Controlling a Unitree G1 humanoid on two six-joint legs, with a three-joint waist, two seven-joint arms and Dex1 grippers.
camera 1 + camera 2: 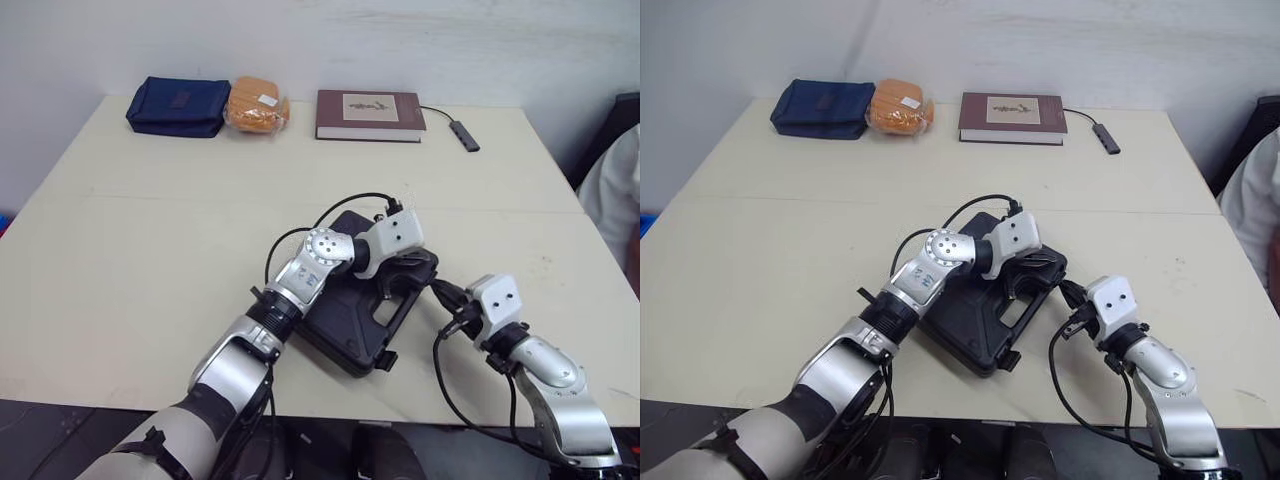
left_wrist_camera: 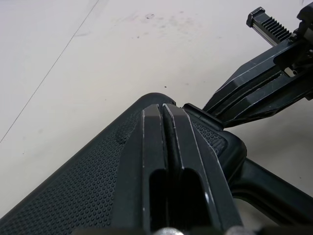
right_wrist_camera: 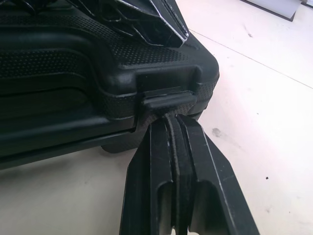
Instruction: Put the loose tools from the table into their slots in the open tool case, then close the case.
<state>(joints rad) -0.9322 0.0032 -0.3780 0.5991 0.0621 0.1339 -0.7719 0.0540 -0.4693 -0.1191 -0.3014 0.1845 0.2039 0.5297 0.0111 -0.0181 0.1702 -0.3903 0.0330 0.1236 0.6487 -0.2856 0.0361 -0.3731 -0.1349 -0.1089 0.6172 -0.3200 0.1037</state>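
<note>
Near the table's front edge, centre-right, the black tool case (image 1: 342,312) lies w/ its lid down. The left gripper (image 2: 164,108) rests on the lid, fingers pressed together, nothing held. The right gripper (image 3: 169,120), fingers also together & empty, has its tip touching the latch (image 3: 168,100) on the case's side; the latch looks unfastened, but that's hard to tell. Along the far edge of the table (image 1: 150,250): blue pouch (image 1: 178,106), orange packet (image 1: 257,105), book (image 1: 368,114).

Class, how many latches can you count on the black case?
2. One latch sits at the near corner of the case; the other latch is at the right hand's fingertips. More may be hidden.
</note>
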